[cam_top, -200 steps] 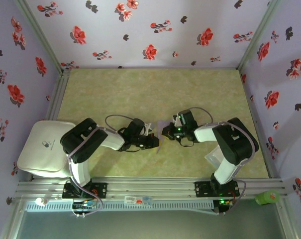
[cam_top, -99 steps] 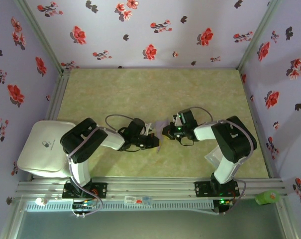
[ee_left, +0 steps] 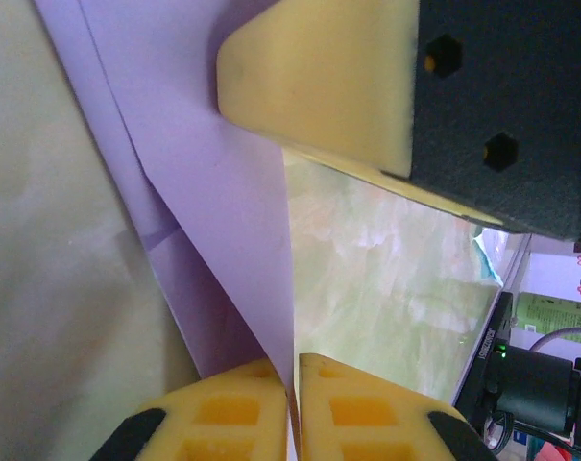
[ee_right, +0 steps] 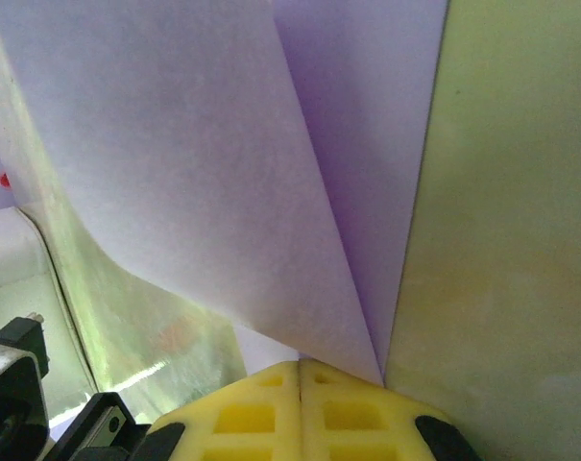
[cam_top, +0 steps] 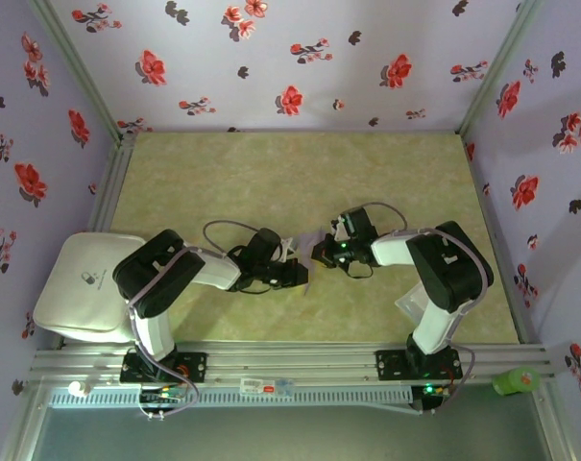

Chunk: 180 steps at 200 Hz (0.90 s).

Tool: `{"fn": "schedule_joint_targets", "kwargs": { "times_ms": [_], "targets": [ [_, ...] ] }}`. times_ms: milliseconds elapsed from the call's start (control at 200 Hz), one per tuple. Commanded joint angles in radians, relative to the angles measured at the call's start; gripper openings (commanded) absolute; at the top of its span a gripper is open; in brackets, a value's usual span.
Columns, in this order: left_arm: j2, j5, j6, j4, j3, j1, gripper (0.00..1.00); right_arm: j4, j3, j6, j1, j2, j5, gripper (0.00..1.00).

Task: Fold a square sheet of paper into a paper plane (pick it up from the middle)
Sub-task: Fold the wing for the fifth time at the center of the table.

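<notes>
Left wrist view: the left claw (ee_left: 292, 386) sits at the bottom centre of the frame, its two yellow fingers slightly apart around the lower edge of the square sheet of paper (ee_left: 208, 182). The pale lavender sheet runs from there toward the upper left, with a straight diagonal crease across it. The pale green marbled desk (ee_left: 386, 259) shows on either side of it. A yellow pad on a black body comes in from the upper right and lies over the sheet's upper part. In the right wrist view, the right claw (ee_right: 300, 375) is at the bottom centre, its fingers closed tight on a point of the same sheet, which spreads upward across the upper left and centre of the frame. In the top external view, both arms reach inward and meet near the middle of the desk, with the small lavender sheet between the two claw tips.
</notes>
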Motion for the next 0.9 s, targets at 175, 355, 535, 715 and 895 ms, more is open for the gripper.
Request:
{"fn": "schedule_joint_targets", "kwargs": {
  "times_ms": [175,355,535,715,895],
  "targets": [
    [-0.023,0.005,0.016,-0.103,-0.005,-0.029,0.05,-0.121,0.01,-0.033,0.015,0.043,0.095,0.05],
    [-0.014,0.036,0.023,-0.107,-0.005,-0.033,0.09,-0.151,0.015,-0.046,0.017,0.042,0.11,0.04],
    [-0.029,0.037,0.029,-0.127,-0.013,-0.038,0.11,-0.163,0.019,-0.05,0.021,0.049,0.117,0.04],
    [-0.053,0.036,0.027,-0.138,-0.022,-0.047,0.1,-0.179,0.027,-0.051,0.024,0.048,0.124,0.03],
    [-0.051,0.036,0.026,-0.142,-0.027,-0.057,0.03,-0.193,0.035,-0.056,0.027,0.047,0.126,0.03]
  ]
}}
